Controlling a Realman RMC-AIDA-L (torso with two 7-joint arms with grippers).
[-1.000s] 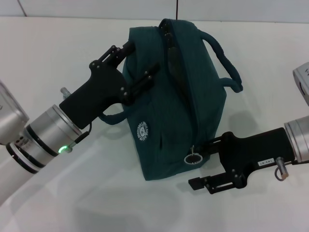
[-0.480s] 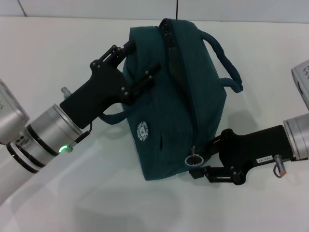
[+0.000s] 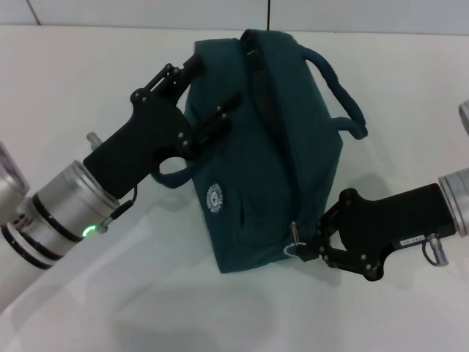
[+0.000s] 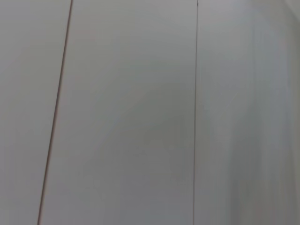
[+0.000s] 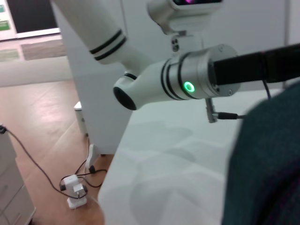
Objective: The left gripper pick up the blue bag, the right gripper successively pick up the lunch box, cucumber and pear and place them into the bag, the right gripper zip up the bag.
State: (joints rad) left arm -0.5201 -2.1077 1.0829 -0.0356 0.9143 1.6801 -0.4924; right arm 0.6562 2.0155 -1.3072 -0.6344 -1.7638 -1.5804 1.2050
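Two grippers flank the bag (image 3: 267, 154) on the table: the left gripper (image 3: 209, 95) stands open at its upper side, while the right gripper (image 3: 308, 248), pinched on the ring pull (image 3: 293, 248), has the zip running away from its fingertips toward the far end.

A white table (image 3: 66, 88) fills the head view, its surface matte and carrying soft grey shadows. Along its far edge stands a pale wall (image 3: 146, 11) with a thin dark vertical seam. The left wrist view shows only a plain grey panelled surface (image 4: 131, 117) crossed by two thin dark lines. In the right wrist view, a wooden floor (image 5: 42, 126) lies beside the table edge; a dark cable (image 5: 33, 164) runs across it to a small white power adapter (image 5: 75, 187). A white cabinet front (image 5: 11, 197) occupies one corner.
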